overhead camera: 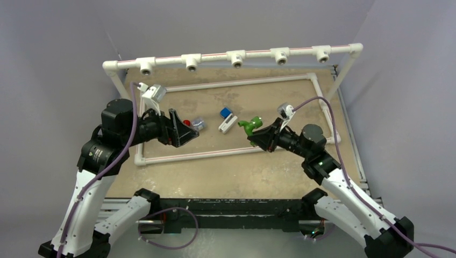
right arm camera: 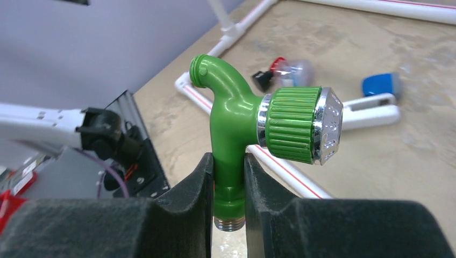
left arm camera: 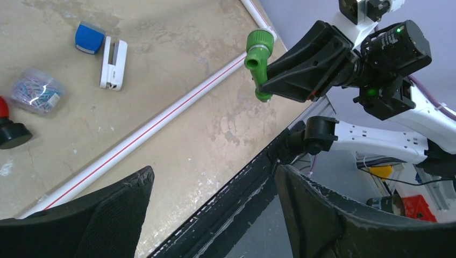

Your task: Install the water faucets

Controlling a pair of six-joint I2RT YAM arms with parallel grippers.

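My right gripper (overhead camera: 254, 136) (right arm camera: 229, 159) is shut on the green faucet (overhead camera: 250, 124) (right arm camera: 232, 121) and holds it by its stem, above the table. The curved spout points up, the green knob to the right, the threaded end down between the fingers. The green faucet also shows in the left wrist view (left arm camera: 257, 58). A white stapler and a blue box lie on the board. The black stamp-like thing with a red knob (overhead camera: 186, 123) (left arm camera: 7, 129) (right arm camera: 265, 78) lies beside my left gripper (overhead camera: 192, 133) (left arm camera: 214, 173), which is open and empty.
A white pipe rail with several tee fittings (overhead camera: 236, 58) stands along the back. A white pipe frame (overhead camera: 215, 153) lies flat on the board around the things there. A clear box of paper clips (overhead camera: 199, 123) (left arm camera: 37, 91) lies by the black stamp-like thing. The table's front edge (left arm camera: 231, 188) shows in the left wrist view.
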